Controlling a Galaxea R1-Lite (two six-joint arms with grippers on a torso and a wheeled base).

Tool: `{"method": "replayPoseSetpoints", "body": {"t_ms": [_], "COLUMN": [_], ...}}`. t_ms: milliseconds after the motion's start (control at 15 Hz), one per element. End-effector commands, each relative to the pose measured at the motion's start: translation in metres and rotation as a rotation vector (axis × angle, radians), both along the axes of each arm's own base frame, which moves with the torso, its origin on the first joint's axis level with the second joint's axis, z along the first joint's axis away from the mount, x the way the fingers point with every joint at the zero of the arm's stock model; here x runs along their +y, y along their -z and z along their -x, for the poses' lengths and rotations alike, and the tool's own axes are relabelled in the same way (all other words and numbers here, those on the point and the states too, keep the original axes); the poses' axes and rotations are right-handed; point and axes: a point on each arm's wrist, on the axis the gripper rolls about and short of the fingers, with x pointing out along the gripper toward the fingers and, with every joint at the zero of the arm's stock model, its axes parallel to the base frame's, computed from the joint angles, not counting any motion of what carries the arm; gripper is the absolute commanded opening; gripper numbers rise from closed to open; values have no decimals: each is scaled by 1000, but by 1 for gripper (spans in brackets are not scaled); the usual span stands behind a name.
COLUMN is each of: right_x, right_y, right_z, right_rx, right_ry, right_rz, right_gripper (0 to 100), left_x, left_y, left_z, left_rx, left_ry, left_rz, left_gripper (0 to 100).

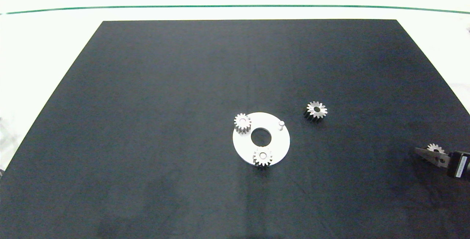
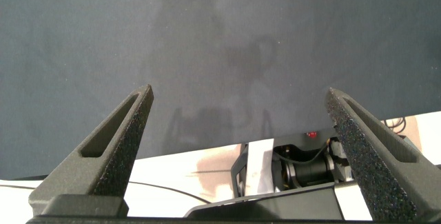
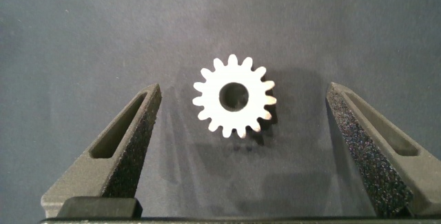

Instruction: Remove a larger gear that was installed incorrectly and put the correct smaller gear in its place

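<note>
Silver against the dark mat [image 1: 147, 121], the smaller gear [image 3: 233, 96] lies flat at the counter's right edge between the right gripper's [image 3: 241, 148] wide-open, empty fingers, apparently for pickup, while the larger gear [image 1: 316, 110] lies just right of the bare peg [image 1: 281, 124].

A black mat [image 1: 147, 121] covers a brightly lit white table [image 1: 51, 37].

The larger gear [image 1: 316, 110] lies flat on the mat — the smaller gear [image 3: 234, 96] flat, well apart.
</note>
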Motion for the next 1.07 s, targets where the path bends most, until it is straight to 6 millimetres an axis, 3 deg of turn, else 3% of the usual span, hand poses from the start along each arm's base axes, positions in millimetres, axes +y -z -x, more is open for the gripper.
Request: {"method": "replayPoseSetpoints", "body": {"t_ms": [67, 1067], "right_x": [-1, 0], "right_y": [2, 1], "right_z": [-1, 0], "right_rx": [5, -3], "right_ry": [-3, -4], "right_rz": [-3, 4], "right_gripper": [96, 66], "left_x": [0, 0], "left_y": [0, 0], "left_z": [0, 1], "left_rx": [4, 0], "left_ry": [0, -1], "left_rz": [-1, 1], "left_gripper": [100, 100]}}
